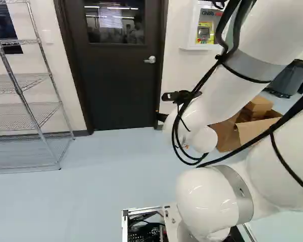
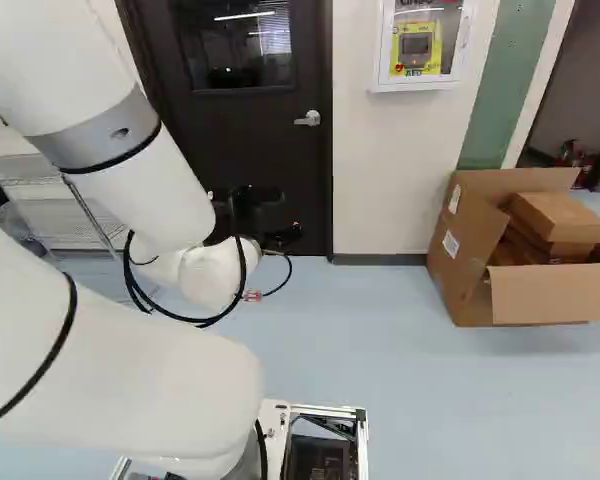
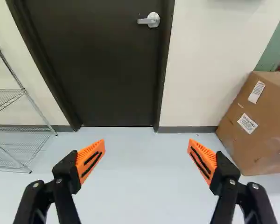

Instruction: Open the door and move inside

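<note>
The end effector (image 2: 280, 238) hung out in front of the white arm (image 2: 155, 200), with its two black fingers spread wide and nothing between their orange pads (image 3: 90, 161). Black cables (image 1: 178, 136) looped loosely about the arm's wrist, just behind it. Ahead of it stretched the pale blue floor (image 3: 147, 182), running right up to the foot of the door. Off to its right, beyond the nearer finger and touching neither, sat a big open cardboard box (image 3: 252, 135), tilted in how its flaps splayed, with smaller brown boxes (image 2: 555, 222) inside. Away to its left stood a wire shelving rack (image 1: 20, 83), beside the wall (image 3: 203, 70). Straight ahead, well apart from the fingertips, I could see the dark door (image 3: 102, 70), shut in its frame (image 1: 73, 65). Its silver lever handle (image 3: 149, 20) was on the side toward the box, sticking out level toward the middle of the door, and the end effector was not touching it. A window (image 2: 235, 45) filled part of the door's upper half, with ceiling lights reflected in the glass. Ahead and to the right of the end effector, a white cabinet (image 2: 382, 50) holding a yellow device (image 2: 416, 46) was fixed to the wall, and past that ran a green panel (image 2: 502, 90).
</note>
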